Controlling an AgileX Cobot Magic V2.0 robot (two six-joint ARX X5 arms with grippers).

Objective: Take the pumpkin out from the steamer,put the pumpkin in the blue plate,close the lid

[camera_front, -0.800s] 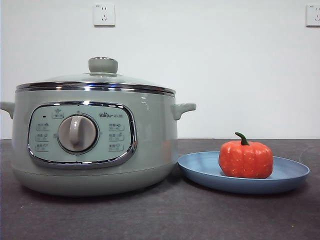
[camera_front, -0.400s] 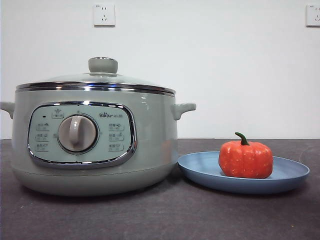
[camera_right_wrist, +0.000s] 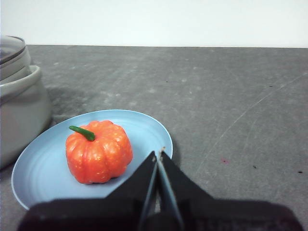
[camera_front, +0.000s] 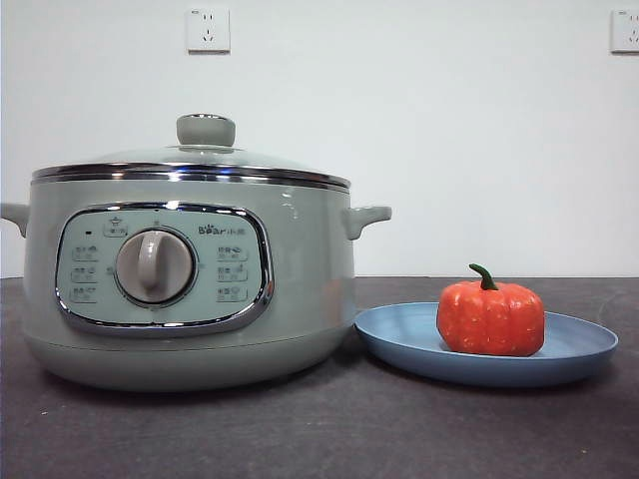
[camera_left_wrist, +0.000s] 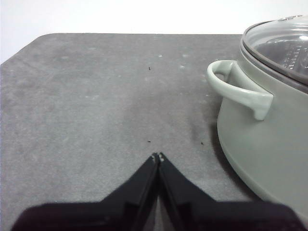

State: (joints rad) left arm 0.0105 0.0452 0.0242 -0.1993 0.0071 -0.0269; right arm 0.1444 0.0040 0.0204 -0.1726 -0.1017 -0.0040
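Front view: ribbed pumpkin [camera_front: 490, 318] on matte blue plate [camera_front: 399, 344]; glass lid [camera_front: 200, 155] covers steamer [camera_front: 300, 289]; both grippers clenched.

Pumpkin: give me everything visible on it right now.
The pumpkin is small, orange-red and ribbed, with pale speckling, a glossy plastic-looking skin and a curved green stem on top. It sits upright on the blue plate, near the centre, resting only on the plate. The steamer stands apart beside the plate. The right end effector, jaws shut, is near the plate's rim, clear of the pumpkin.
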